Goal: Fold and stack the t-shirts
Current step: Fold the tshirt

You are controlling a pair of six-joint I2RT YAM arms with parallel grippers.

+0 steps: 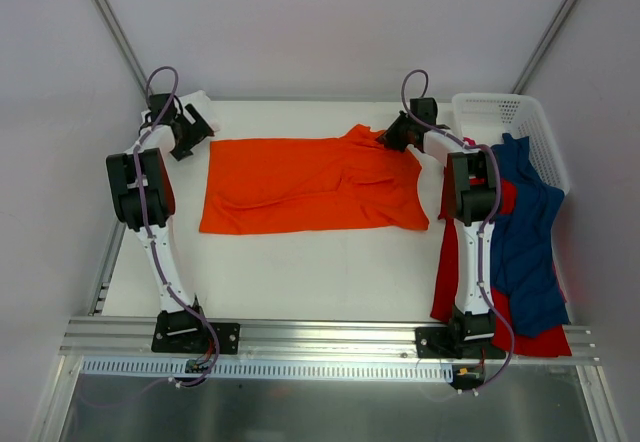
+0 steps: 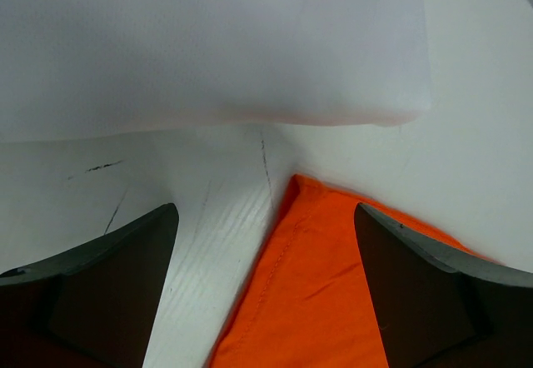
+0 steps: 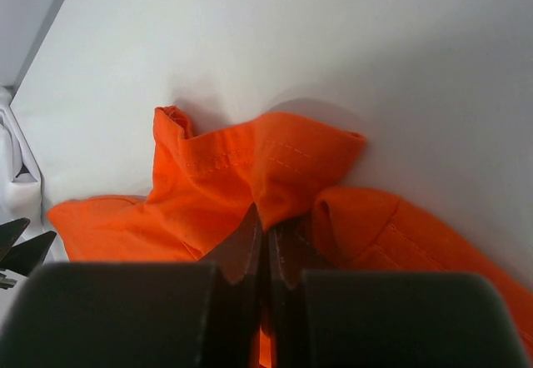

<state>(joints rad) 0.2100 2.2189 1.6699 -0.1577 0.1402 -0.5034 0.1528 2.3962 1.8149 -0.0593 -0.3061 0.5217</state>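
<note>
Orange t-shirt point(image 1: 310, 184) lies spread mid-table point(image 1: 300, 272), long side running left-right, mostly flat with a few creases and a ridge through the middle. Its far-right corner is bunched and lifted off the surface. Right hand point(image 1: 398, 132) is clenched on that corner: in the right wrist view the fingers meet at point(image 3: 265, 236) with a fold of hemmed orange cloth point(image 3: 250, 176) pinched between them and the fabric puckering up around the grip. Left hand point(image 1: 190, 127) is at the shirt's far-left corner, released, jaws wide apart, nothing between them. In the left wrist view the gap point(image 2: 265, 218) straddles the shirt's corner point(image 2: 316, 285), one finger over bare table and the other over orange cloth; can't tell whether the tips touch anything. White t-shirt point(image 1: 198, 98) sits at the far-left corner of the table just beyond the left hand, and shows in that wrist view as a soft-edged white slab point(image 2: 208, 52) near the orange corner without touching it. Red t-shirt point(image 1: 450, 262) lies unfolded along the right side, partly under the right arm, its near end hanging over the table's front edge. Dark blue t-shirt point(image 1: 525, 242) lies rumpled on top of the red one, its far end in the white perforated basket point(image 1: 500, 112) in the far-right corner.
</note>
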